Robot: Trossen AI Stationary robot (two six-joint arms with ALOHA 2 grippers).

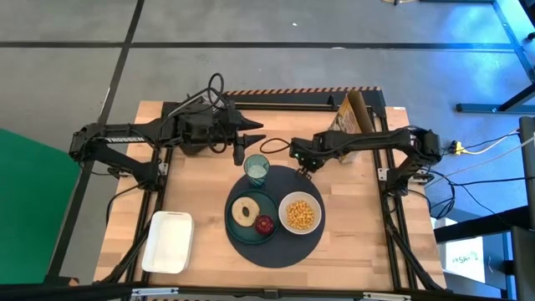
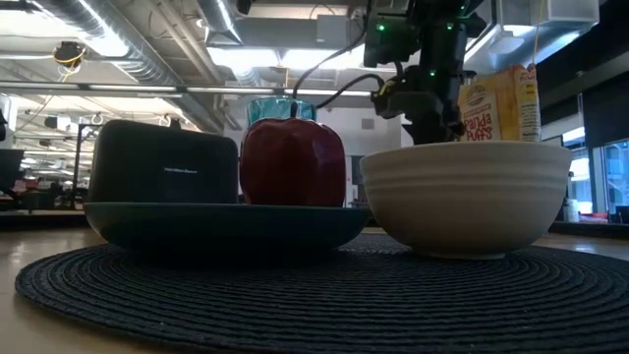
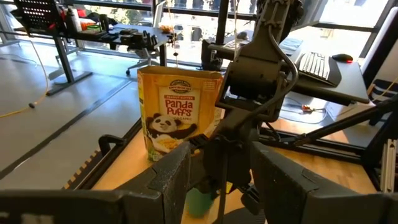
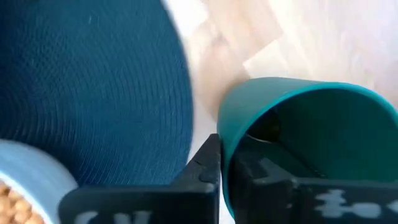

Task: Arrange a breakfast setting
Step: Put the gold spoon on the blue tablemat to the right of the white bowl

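While the overhead view showed bagel (image 1: 246,210), fruit (image 1: 265,224) and filled bowl (image 1: 300,214) already on the mat (image 1: 276,252), my right gripper (image 4: 225,163) pinched the green cup's (image 4: 305,140) rim beside it, unplaced; my left gripper (image 1: 251,137) idled, fingers apart.

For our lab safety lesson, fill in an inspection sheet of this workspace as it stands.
Surface: wooden table, round mat near the front.
Job's things: on the mat, a plate with bagel and fruit, and a bowl of cereal; tumbler at the mat's back edge; box at back right; cup beside the mat.
Clutter: tray at front left; toaster.
Grippers: right gripper pinches the cup's rim; left gripper open, behind the tumbler.
Cables: loop on the left arm; leads on the floor at right.
Surroundings: grey floor, green panel; no person seen.
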